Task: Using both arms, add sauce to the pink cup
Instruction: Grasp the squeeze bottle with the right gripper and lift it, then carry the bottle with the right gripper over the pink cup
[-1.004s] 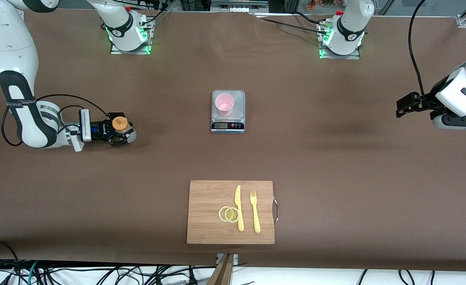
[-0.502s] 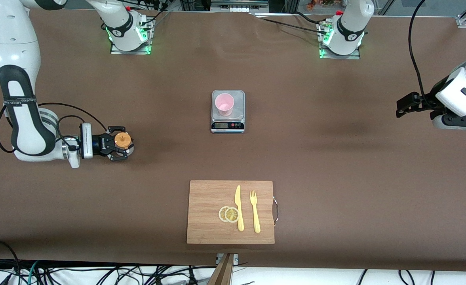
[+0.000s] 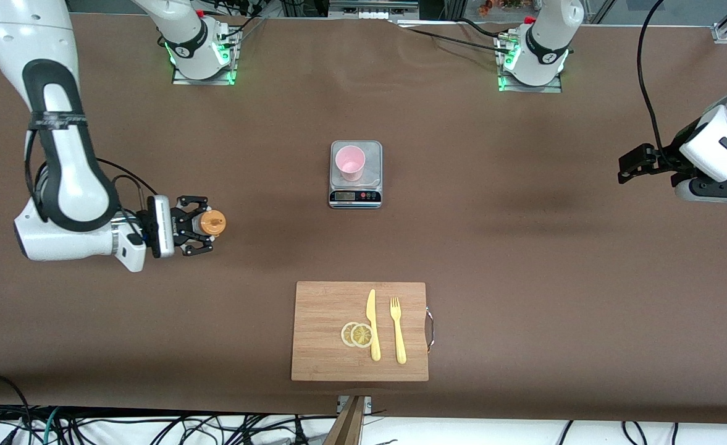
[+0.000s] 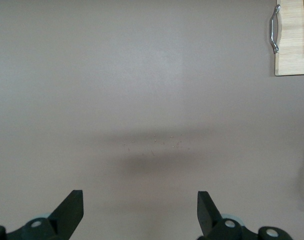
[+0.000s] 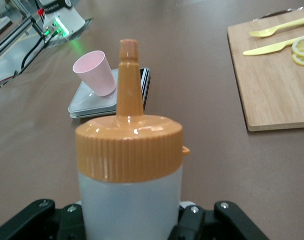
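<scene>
The sauce bottle (image 3: 210, 224) is whitish with an orange nozzle cap (image 5: 128, 145). My right gripper (image 3: 195, 233) is shut on its body and holds it off the table at the right arm's end, tipped so the nozzle points toward the scale. The pink cup (image 3: 349, 162) stands upright on a small silver scale (image 3: 373, 153) at mid-table; the right wrist view shows this cup (image 5: 94, 70) past the nozzle. My left gripper (image 3: 634, 164) hangs open over bare table at the left arm's end, with nothing between its fingertips (image 4: 74, 201).
A wooden cutting board (image 3: 323, 309) lies nearer the front camera than the scale. It carries a yellow knife (image 3: 372, 324), a yellow fork (image 3: 398, 330) and two lemon slices (image 3: 357, 334). Brown cloth covers the table.
The right arm has raised the bottle, carried it a little toward the board's side and the middle, and tipped it from upright to slanted. The left arm has not moved.
</scene>
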{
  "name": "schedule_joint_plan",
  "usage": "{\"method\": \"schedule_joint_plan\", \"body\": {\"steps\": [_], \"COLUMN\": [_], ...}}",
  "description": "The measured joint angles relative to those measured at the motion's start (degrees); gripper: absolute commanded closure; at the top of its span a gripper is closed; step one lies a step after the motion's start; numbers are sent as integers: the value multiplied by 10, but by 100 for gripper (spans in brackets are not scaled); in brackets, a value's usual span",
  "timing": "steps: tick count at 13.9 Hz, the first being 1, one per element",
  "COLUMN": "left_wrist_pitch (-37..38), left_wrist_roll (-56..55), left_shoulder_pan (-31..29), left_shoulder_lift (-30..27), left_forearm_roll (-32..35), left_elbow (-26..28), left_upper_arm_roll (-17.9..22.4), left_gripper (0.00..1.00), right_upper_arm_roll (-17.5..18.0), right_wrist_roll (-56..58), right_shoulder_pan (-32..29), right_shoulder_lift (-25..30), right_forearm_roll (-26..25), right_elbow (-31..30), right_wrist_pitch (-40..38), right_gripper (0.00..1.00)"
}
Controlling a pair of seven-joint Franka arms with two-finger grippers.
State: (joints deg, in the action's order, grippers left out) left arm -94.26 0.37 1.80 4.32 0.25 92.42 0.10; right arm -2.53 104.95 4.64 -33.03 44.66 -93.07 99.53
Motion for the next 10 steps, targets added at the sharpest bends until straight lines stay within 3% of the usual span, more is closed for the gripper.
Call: {"method": "schedule_joint_plan", "body": {"steps": [6, 10], "left_wrist_pitch": [0, 0], "left_wrist_roll": [0, 0], "left_shoulder_pan": [0, 0], "left_shoulder_lift": [0, 0], "left_forearm_roll": [0, 0], "left_elbow": [0, 0], "left_upper_arm_roll": [0, 0], "left_gripper": [0, 0], "right_upper_arm_roll": [0, 0], "right_wrist_roll": [-137, -233], "right_shoulder_pan": [89, 136], "right_shoulder_lift": [0, 1], "right_forearm_roll": [-63, -155], "right_elbow": [33, 61], "right_wrist_pitch": [48, 51], "right_gripper": [100, 100]}}
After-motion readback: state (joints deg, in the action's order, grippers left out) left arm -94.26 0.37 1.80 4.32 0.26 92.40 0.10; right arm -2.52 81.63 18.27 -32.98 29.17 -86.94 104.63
